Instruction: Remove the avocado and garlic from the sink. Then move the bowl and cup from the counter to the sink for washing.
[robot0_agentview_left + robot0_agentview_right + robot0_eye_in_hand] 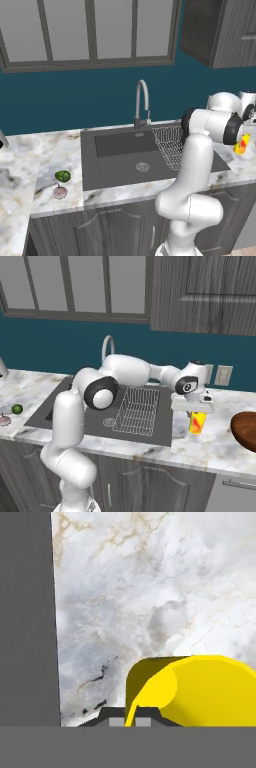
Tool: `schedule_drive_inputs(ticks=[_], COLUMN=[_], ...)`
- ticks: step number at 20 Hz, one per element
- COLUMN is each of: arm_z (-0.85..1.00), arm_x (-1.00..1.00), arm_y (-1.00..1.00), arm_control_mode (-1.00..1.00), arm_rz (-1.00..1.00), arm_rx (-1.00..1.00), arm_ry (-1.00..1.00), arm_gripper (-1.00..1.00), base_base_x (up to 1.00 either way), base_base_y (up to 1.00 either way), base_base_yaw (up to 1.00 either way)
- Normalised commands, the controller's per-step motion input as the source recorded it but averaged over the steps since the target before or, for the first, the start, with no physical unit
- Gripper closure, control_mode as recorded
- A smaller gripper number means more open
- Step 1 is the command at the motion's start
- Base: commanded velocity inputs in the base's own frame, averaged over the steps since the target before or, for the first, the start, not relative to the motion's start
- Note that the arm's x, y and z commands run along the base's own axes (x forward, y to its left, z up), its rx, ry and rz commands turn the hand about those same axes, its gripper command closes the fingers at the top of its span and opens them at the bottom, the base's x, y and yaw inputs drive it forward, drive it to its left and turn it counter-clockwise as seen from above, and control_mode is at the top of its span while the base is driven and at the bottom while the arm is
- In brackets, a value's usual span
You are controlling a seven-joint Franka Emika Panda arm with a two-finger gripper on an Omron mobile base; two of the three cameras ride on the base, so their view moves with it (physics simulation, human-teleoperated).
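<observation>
One cup (198, 422) is sitting clamped in the closed hand (196, 412); lifting straight up before swinging toward nine o'clock, over the sink (100, 416).

No readable text, label, brand or number appears anywhere. The one sign is a red mark on the cup (198, 422), just under the gripper (196, 412); its shape is too small to make out.
</observation>
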Motion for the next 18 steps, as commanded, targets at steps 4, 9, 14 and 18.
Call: schedule_drive_inputs(ticks=[4, 9, 14, 18], arm_z=[0.21, 0.2, 0.18, 0.15], arm_x=[-0.2, -0.08, 0.0, -0.01], arm_y=[0.38, 0.48, 0.53, 0.53], arm_control_mode=[-1.0, -1.0, -1.0, -1.0], arm_rz=[0.06, 0.06, 0.1, 0.16], arm_rx=[-0.06, -0.07, -0.05, -0.02], arm_ry=[-0.02, -0.02, -0.01, 0.0], arm_gripper=[1.0, 1.0, 1.0, 1.0], base_base_x=[0.0, 0.0, 0.0, 0.0], base_base_y=[0.0, 0.0, 0.0, 0.0], base_base_yaw=[0.0, 0.0, 0.0, 0.0])
